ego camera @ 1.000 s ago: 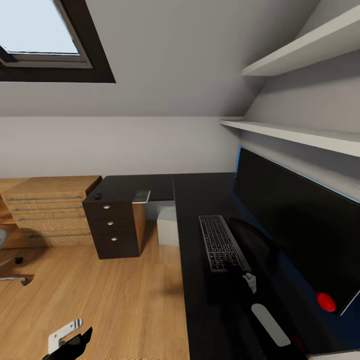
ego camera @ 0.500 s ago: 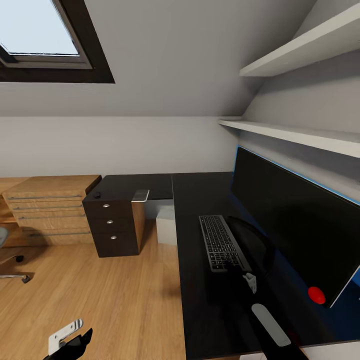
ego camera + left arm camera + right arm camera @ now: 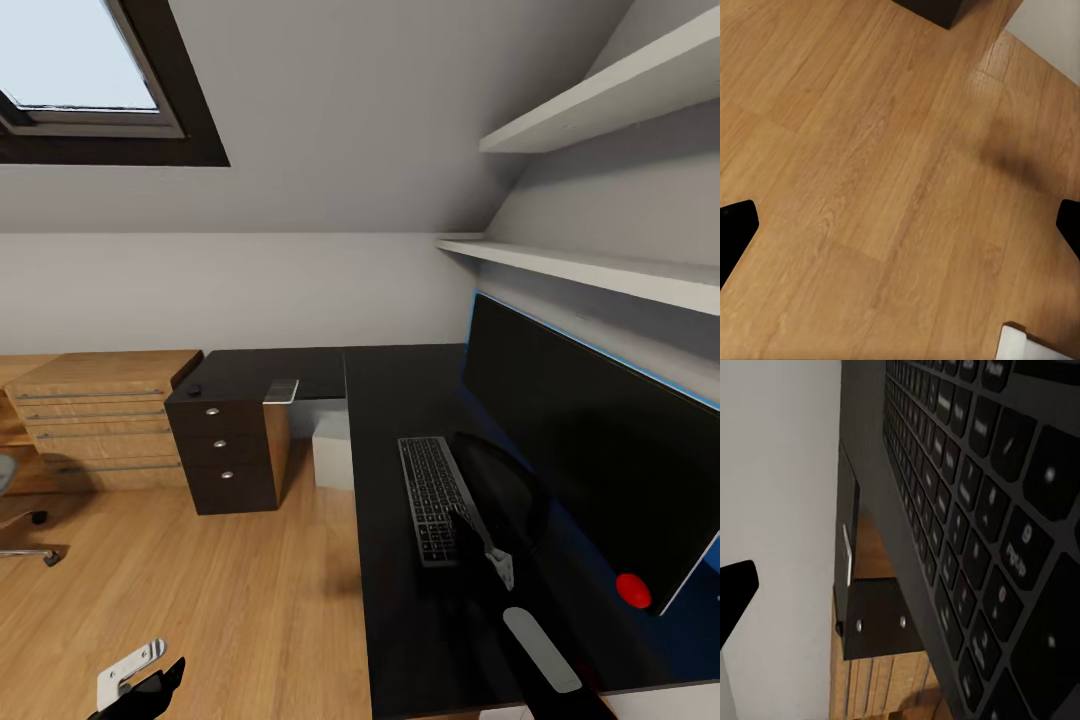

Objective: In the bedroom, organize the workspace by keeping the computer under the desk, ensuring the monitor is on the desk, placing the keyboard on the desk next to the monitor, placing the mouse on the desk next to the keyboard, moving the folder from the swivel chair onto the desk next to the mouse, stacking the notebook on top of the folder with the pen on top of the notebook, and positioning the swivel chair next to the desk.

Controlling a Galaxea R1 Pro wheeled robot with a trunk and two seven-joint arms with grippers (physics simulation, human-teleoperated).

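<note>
Keyboard [image 3: 438, 485]: black, slim, lies on the black desk [image 3: 400, 390] beside the dark monitor [image 3: 590, 440]; some key legends clear enough to read. Right gripper [image 3: 478, 535] at its near end, seemingly clamped on its edge. Mouse [image 3: 194, 391], small, dark, atop the drawer unit [image 3: 225, 455]. Left gripper [image 3: 900, 225]: fingers spread, empty, above wooden floor [image 3: 180, 590].

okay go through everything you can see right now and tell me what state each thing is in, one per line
Keyboard: lying on the desk beside the monitor, right gripper at its near end.
Monitor: upright on the desk, screen dark.
Desk: black, L-shaped, top in use.
Drawer unit: all three drawers shut.
Skylight window: closed.
Left gripper: open, above bare wood floor.
Right gripper: grip unclear.
</note>
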